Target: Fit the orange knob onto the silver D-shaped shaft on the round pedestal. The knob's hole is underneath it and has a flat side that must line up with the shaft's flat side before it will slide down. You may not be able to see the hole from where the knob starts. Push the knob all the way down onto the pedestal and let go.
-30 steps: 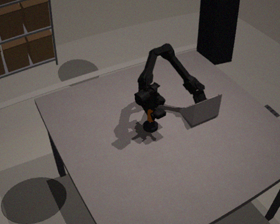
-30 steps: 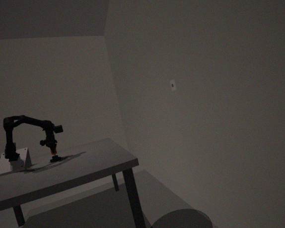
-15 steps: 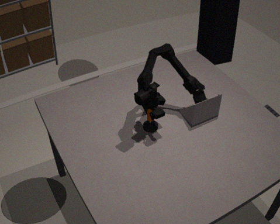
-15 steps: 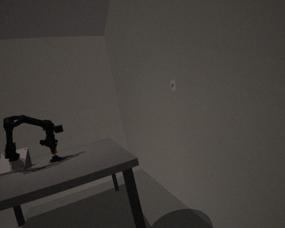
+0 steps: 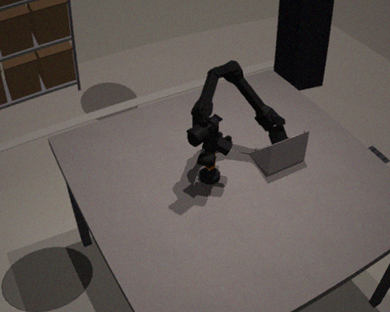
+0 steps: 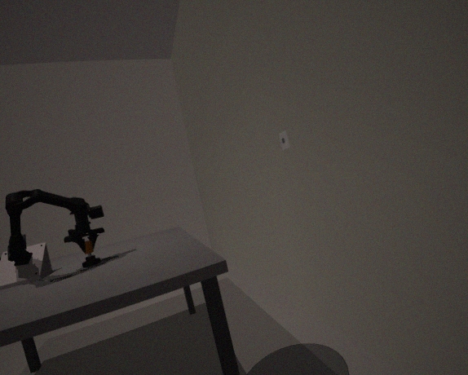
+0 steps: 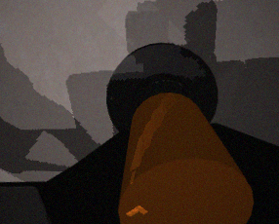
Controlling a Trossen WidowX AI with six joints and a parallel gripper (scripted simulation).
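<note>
The orange knob (image 5: 210, 167) (image 6: 89, 247) (image 7: 182, 146) is upright between the fingers of my gripper (image 5: 209, 165) (image 6: 89, 249) (image 7: 169, 134), which is shut on it. The black round pedestal (image 5: 210, 176) (image 6: 90, 262) (image 7: 161, 58) stands on the table directly below the knob. In the exterior view a small gap shows between the knob's lower end and the pedestal, with a thin pale bit in it that looks like the shaft. In the wrist view the knob covers the pedestal's middle. The knob's hole and the flat sides are hidden.
A grey slanted panel (image 5: 284, 154) stands by the arm's base on the table (image 5: 262, 244) (image 6: 163, 253). The arm's shadow falls around the pedestal. A shelf with boxes and a black block stand beyond the table. The light is dim.
</note>
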